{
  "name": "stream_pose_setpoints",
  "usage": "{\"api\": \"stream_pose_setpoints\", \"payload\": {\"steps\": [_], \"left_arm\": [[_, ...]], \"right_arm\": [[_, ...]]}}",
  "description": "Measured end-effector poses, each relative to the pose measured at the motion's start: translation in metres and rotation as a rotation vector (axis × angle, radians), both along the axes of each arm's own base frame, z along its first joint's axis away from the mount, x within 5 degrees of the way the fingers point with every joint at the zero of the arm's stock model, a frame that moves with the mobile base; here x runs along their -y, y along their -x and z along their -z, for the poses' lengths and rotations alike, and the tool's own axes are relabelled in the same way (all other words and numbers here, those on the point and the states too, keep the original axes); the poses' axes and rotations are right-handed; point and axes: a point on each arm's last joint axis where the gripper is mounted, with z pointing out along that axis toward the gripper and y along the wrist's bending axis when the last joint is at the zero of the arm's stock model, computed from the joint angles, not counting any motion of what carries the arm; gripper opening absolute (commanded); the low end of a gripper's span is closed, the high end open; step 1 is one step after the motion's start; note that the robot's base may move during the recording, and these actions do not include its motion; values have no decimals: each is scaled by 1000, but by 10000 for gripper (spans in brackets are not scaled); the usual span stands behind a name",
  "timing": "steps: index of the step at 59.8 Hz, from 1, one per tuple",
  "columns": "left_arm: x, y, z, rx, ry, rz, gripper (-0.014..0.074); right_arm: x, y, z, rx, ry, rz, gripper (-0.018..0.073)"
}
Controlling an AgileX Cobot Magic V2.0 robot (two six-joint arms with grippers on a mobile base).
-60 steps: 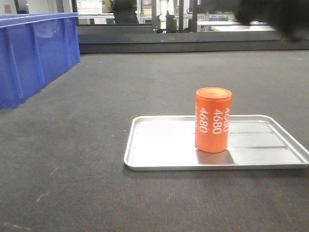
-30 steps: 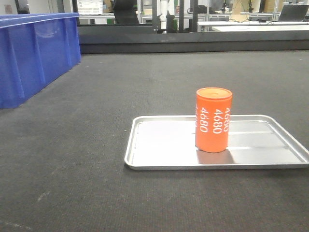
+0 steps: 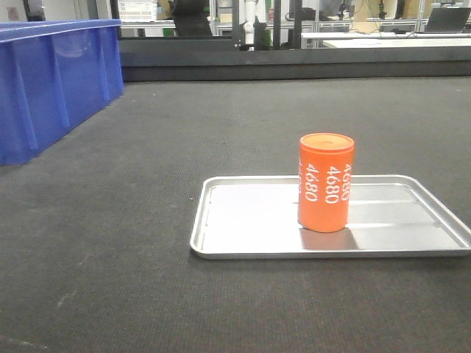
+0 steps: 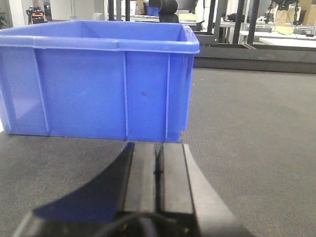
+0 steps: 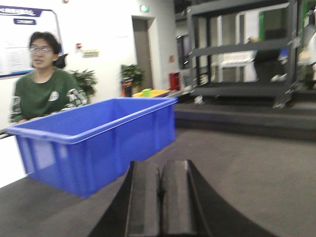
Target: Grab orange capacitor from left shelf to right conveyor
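1. Exterior front-facing view: the orange capacitor [image 3: 326, 182] stands upright at centre right of the frame, with white "4680" running down its side. It rests on the floor of a shallow silver tray [image 3: 243, 220], toward the tray's middle. The tray lies flat on the dark textured belt of the right conveyor [image 3: 132, 220]. A blue bin [image 3: 51, 81] sits on the belt at upper left, well apart from the tray. Only this view shows the capacitor and the tray.

2. Left wrist-mounted view: the left gripper [image 4: 158, 148] rises from the bottom centre. Its two dark fingers are pressed together along a thin seam, with nothing between them. The blue bin [image 4: 98, 84] fills the upper left, near the fingertips, and the belt [image 4: 256, 138] spreads to the right.

3. Right wrist-mounted view, blurred: the right gripper [image 5: 160, 170] is at bottom centre, its fingers likewise closed on nothing. A blue bin [image 5: 98, 143] stands at centre left. Only here appear a person [image 5: 44, 94] in a green top at upper left and a dark rack [image 5: 242, 49] at upper right.
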Motion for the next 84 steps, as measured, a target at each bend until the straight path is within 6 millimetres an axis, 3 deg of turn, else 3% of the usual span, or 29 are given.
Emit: {"api": "stream_pose_setpoints", "payload": {"steps": [18,30,57,84], "left_arm": [[0,0,0,0,0,0,-126],[0,0,0,0,0,0,-126],[0,0,0,0,0,0,-126],[0,0,0,0,0,0,-126]], "right_arm": [[36,23,32,50,-11,287,55],[45,35,53,-19,59,398,55],[55,36,107,-95,93,581,55],[54,36,115,-143,124,568,55]]}}
